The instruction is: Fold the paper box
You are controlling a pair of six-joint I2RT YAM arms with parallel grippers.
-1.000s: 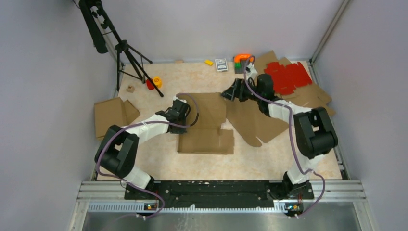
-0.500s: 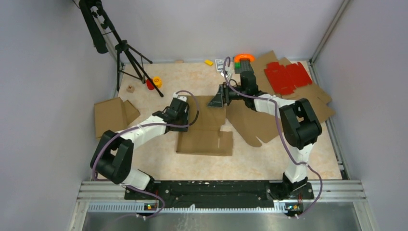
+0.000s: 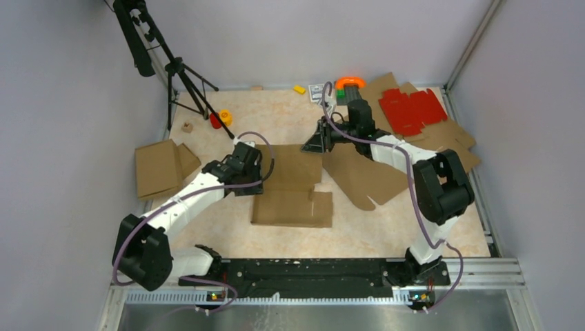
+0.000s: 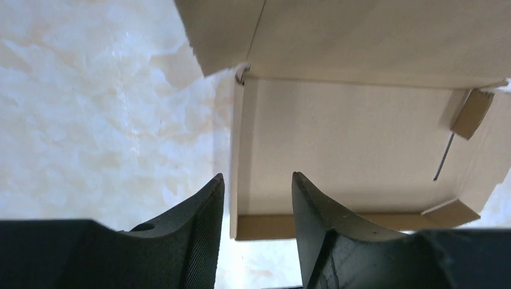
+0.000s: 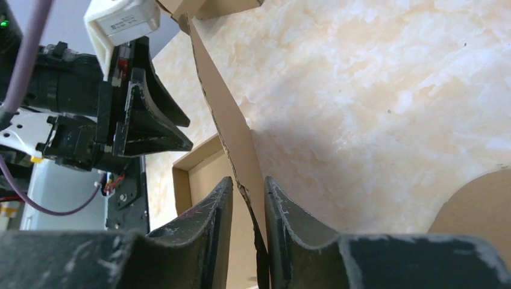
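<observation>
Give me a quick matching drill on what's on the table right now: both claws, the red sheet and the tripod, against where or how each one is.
Column one:
1. left claw
2. right claw
3. red sheet
4. tripod

Column two:
A. lies flat at the far right
B. has a raised flap of the paper box between its fingers
C. stands at the far left
D. open, gripping nothing, by the box's left wall

Pairs: 1-D, 2-B, 3-A, 4-C
</observation>
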